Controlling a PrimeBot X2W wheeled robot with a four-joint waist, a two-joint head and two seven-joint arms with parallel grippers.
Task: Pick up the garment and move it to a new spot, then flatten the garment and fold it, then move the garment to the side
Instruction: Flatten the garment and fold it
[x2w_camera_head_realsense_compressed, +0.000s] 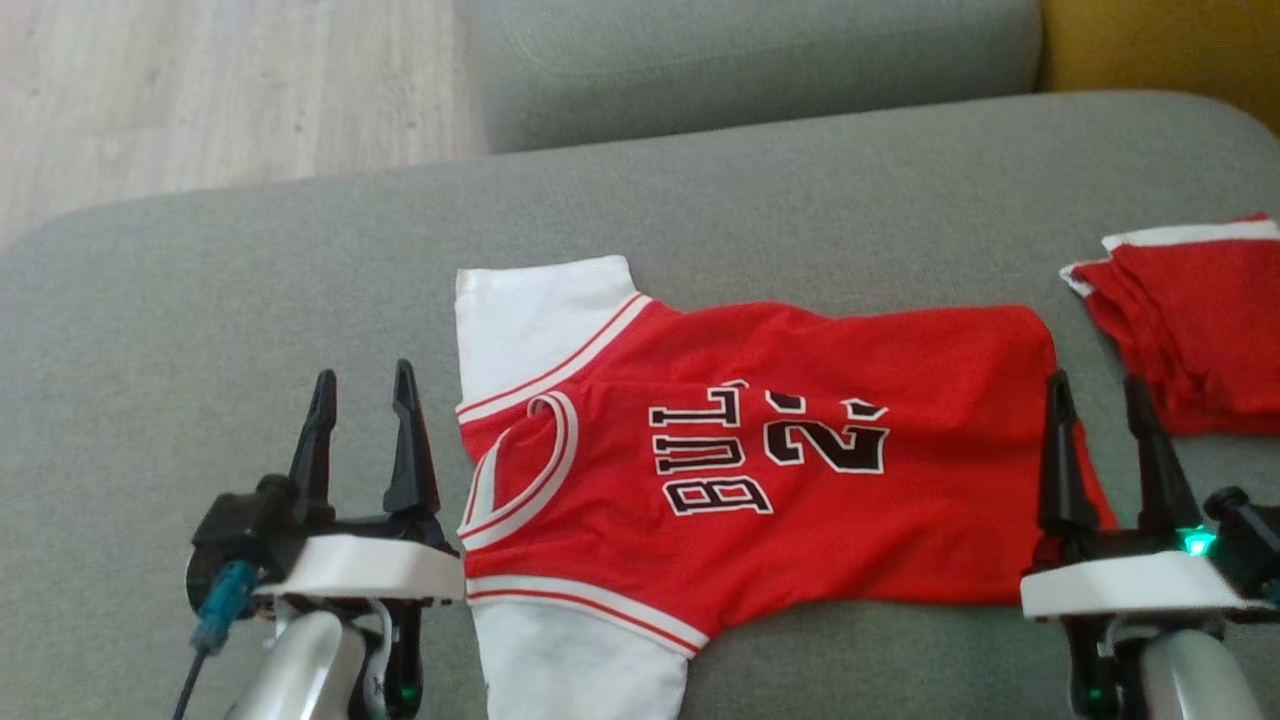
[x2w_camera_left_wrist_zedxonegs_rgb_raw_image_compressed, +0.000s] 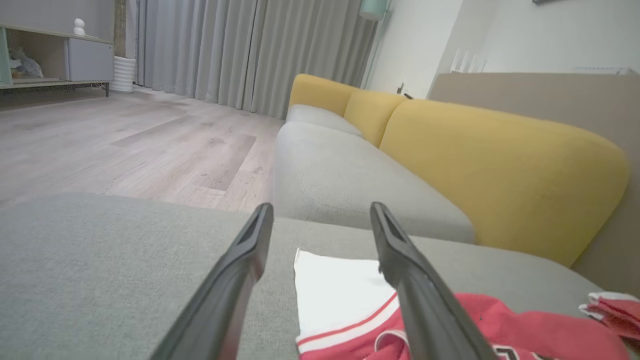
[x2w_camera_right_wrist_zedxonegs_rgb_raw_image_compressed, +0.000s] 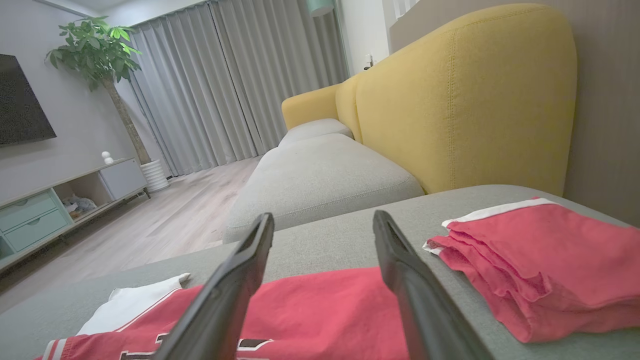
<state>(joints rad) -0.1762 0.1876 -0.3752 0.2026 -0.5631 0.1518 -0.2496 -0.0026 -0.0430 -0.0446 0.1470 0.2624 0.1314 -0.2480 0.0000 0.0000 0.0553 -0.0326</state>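
The garment (x2w_camera_head_realsense_compressed: 800, 450) is a red basketball jersey with white sleeves and black lettering, spread flat on the grey sofa cushion (x2w_camera_head_realsense_compressed: 250, 280) with its collar to the left. It also lies low in the left wrist view, garment (x2w_camera_left_wrist_zedxonegs_rgb_raw_image_compressed: 345, 305), and in the right wrist view, garment (x2w_camera_right_wrist_zedxonegs_rgb_raw_image_compressed: 320, 315). My left gripper (x2w_camera_head_realsense_compressed: 365, 385) stands open just left of the collar, holding nothing. My right gripper (x2w_camera_head_realsense_compressed: 1100, 390) stands open over the jersey's hem at the right, with nothing between its fingers.
A folded red cloth with white trim (x2w_camera_head_realsense_compressed: 1190, 330) lies at the cushion's right edge. A second grey cushion (x2w_camera_head_realsense_compressed: 750, 60) and a yellow backrest (x2w_camera_head_realsense_compressed: 1160, 45) lie beyond. Wooden floor (x2w_camera_head_realsense_compressed: 200, 90) runs past the cushion's far left edge.
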